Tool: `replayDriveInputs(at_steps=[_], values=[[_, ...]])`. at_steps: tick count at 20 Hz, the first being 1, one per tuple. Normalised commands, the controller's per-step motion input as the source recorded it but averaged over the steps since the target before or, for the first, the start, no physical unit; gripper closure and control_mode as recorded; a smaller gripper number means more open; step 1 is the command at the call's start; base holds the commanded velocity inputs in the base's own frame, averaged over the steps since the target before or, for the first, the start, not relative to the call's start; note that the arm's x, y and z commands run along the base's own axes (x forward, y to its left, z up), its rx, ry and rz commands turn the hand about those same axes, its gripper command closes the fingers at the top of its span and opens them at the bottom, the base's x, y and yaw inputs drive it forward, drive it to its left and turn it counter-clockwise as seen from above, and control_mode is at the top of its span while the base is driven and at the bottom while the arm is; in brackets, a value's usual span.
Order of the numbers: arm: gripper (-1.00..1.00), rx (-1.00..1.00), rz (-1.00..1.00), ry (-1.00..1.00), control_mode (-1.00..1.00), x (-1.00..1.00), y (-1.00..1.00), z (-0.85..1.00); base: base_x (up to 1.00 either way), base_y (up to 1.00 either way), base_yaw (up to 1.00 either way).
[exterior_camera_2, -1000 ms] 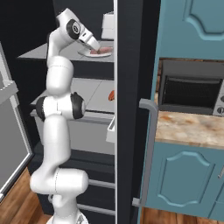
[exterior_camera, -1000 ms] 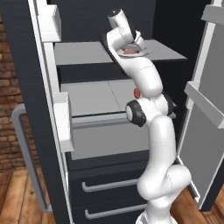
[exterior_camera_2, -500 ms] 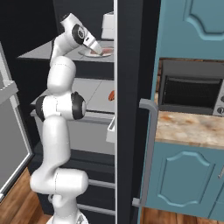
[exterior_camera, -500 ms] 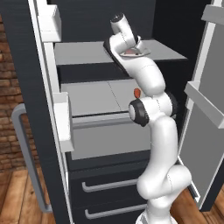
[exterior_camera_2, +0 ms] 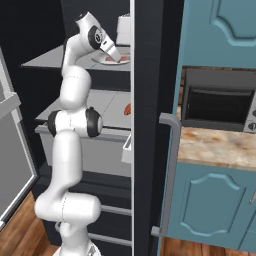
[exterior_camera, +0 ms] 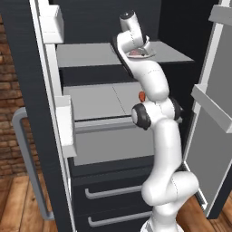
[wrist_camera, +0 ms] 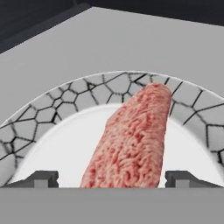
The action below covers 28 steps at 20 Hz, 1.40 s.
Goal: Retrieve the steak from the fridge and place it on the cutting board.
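The steak (wrist_camera: 131, 140), a pinkish-red slab, lies on a pale round plate (wrist_camera: 52, 118) with a cracked-pattern rim, on the upper shelf (exterior_camera: 81, 54) of the fridge (exterior_camera_2: 147, 100). My gripper (wrist_camera: 112, 179) hangs low over the plate, open, one fingertip (wrist_camera: 41, 178) on each side of the steak's near end. The left base view has the gripper (exterior_camera: 136, 49) right over the steak (exterior_camera: 135, 53). From the right base view, the steak (exterior_camera_2: 120, 59) shows just under the hand (exterior_camera_2: 114, 52). The cutting board is out of view.
A small round orange-red item (exterior_camera: 142, 96) sits on the lower shelf behind my arm. White door bins (exterior_camera: 65, 127) and the right door (exterior_camera: 213, 113) flank the opening, with drawers (exterior_camera: 108, 195) below. A microwave (exterior_camera_2: 215, 105) stands above a stone counter (exterior_camera_2: 215, 147) to the right.
The hand has moved to the right over the shelf and down onto the plate. The steak and plate have not moved.
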Motion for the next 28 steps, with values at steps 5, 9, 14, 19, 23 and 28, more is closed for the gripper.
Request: replayDriveInputs(at_steps=[5, 9, 14, 19, 23, 28], values=[[1.00, 0.01, 0.00, 0.14, -1.00, 0.00, 0.13, -0.26, 0.00, 0.00, 0.00], [1.00, 0.01, 0.00, 0.05, -1.00, -0.02, 0.14, -0.24, 0.00, 0.00, 0.00], [1.00, 0.00, 0.05, -0.05, -1.00, -0.16, 0.06, 0.00, 0.00, 0.00, 0.00], [1.00, 0.00, 0.23, -0.11, -1.00, -0.25, -0.08, -0.01, 0.00, 0.00, 0.00], [1.00, 0.00, 0.36, -0.13, -1.00, -0.17, -0.28, -0.01, 0.00, 0.00, 0.00], [1.00, -0.01, 0.42, -0.23, -1.00, 0.00, -0.26, -0.27, 0.00, 0.00, 0.00]])
